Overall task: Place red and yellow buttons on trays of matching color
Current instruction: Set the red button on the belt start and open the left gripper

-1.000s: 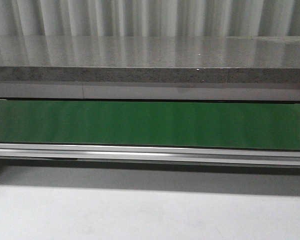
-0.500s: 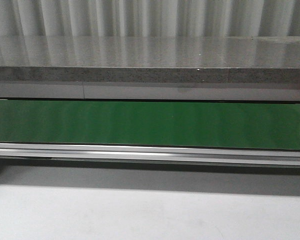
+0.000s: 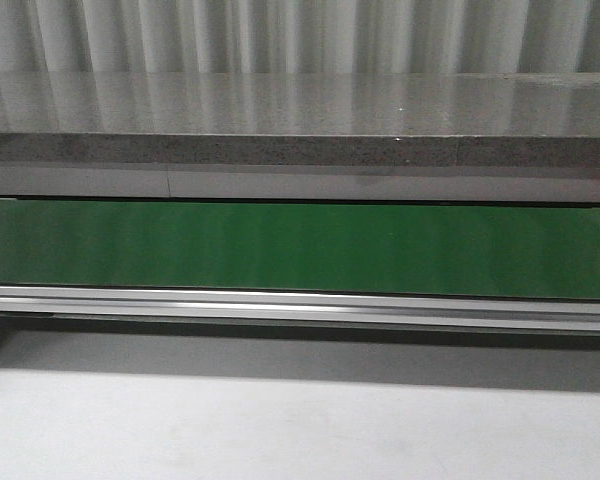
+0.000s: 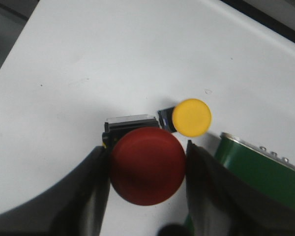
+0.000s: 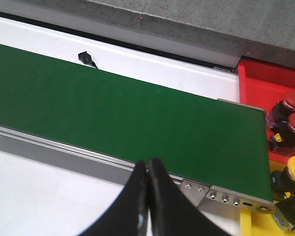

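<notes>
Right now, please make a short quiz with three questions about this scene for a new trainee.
1. True or false: the left gripper has its fingers on both sides of the red button.
2. Which colour is the small button lying beside the red one? A) blue B) yellow C) white
3. Fill in: in the right wrist view, two red buttons sit in the ____ tray at the end of the green belt.

Key
1. True; the fingers flank it closely.
2. B
3. red

The right gripper is closed with nothing between its fingers, above the belt's edge.
</notes>
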Controlling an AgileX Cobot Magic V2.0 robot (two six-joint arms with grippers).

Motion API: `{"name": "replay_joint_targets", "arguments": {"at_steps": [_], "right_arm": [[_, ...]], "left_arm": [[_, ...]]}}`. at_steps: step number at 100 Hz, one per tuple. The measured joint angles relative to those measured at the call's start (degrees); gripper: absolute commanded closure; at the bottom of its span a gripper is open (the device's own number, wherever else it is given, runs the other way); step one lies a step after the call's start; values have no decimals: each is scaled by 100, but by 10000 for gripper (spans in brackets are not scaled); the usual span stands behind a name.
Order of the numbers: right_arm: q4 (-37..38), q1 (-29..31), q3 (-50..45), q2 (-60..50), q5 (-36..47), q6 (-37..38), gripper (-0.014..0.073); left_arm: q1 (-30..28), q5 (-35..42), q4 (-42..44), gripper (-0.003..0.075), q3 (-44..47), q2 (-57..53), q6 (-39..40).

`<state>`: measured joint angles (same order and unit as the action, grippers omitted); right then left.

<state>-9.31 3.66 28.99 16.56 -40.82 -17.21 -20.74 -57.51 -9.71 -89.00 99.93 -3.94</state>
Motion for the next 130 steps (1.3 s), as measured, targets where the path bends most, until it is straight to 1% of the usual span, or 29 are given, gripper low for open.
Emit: {"name": "replay_joint_targets", "arguments": {"at_steps": [12, 26, 48, 62, 94, 99, 104, 114, 119, 123, 130], "right_arm": [[0, 0, 0, 0, 0, 0, 660], [0, 0, 0, 0, 0, 0, 660], [0, 0, 0, 0, 0, 0, 660], [0, 0, 0, 0, 0, 0, 660], [0, 0, 0, 0, 0, 0, 660], [0, 0, 0, 0, 0, 0, 660], [0, 0, 0, 0, 0, 0, 660], [0, 0, 0, 0, 0, 0, 660], [0, 0, 0, 0, 0, 0, 660], [0, 0, 0, 0, 0, 0, 660], [0, 0, 0, 0, 0, 0, 660]], "left_arm": [[247, 184, 0, 483, 608, -684, -62], [570, 338, 0, 483, 1222, -1237, -73], [1067, 430, 0, 483, 1868, -1353, -85], [1242, 594, 0, 483, 2113, -1353, -85], [1254, 579, 0, 472, 2175, -1274, -85], [1254, 555, 0, 448, 2175, -1226, -85], [1254, 555, -16, 391, 2175, -1169, -85], [1254, 566, -59, 199, 2175, -1158, -85], [1254, 566, -59, 138, 2175, -1158, -85], [1254, 602, -83, 118, 2175, -1158, -85], [1254, 687, -179, 122, 2175, -1158, -85]]}}
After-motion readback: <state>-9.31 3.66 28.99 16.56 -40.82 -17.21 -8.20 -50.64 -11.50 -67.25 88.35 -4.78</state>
